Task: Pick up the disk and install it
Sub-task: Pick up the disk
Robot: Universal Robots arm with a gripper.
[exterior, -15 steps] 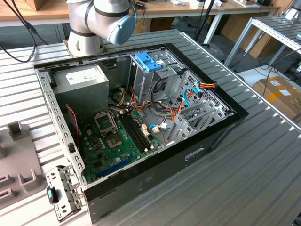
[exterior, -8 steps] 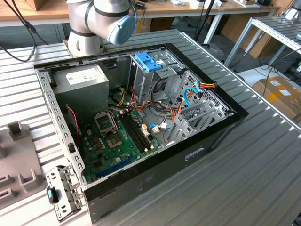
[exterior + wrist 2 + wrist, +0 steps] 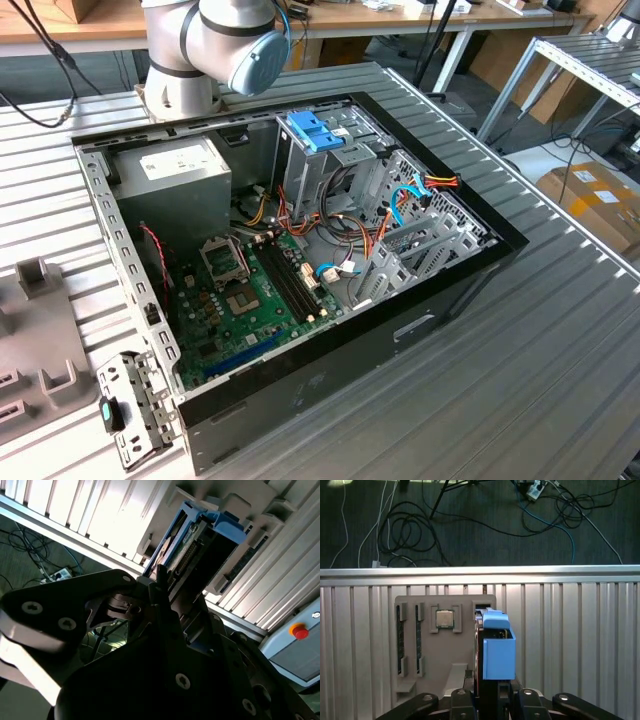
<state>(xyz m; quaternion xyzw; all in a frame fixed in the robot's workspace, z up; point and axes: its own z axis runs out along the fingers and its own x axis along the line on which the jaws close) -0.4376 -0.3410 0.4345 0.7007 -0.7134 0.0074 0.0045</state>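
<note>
Disk (image 3: 499, 652): it is held on edge above the grey holder (image 3: 455, 655), one blue side rail turned toward the camera in the first wrist view, and the gripper (image 3: 490, 700) is directly at its near end. Jaw state: they have closed on it.

Handling, as judged: stiff, dense for its size, shock-sensitive, with smooth metal faces. Hold it across the two broad faces, clear of the plastic rails, which may flex.

Surface: ribbed metal table (image 3: 560, 380) — hard, so a drop would be costly. The open computer case (image 3: 330, 400) occupies the centre of the exterior view, crowded with loose wiring (image 3: 300, 240) — little room inside. A chip (image 3: 444, 618) sits in the holder near the disk.
</note>
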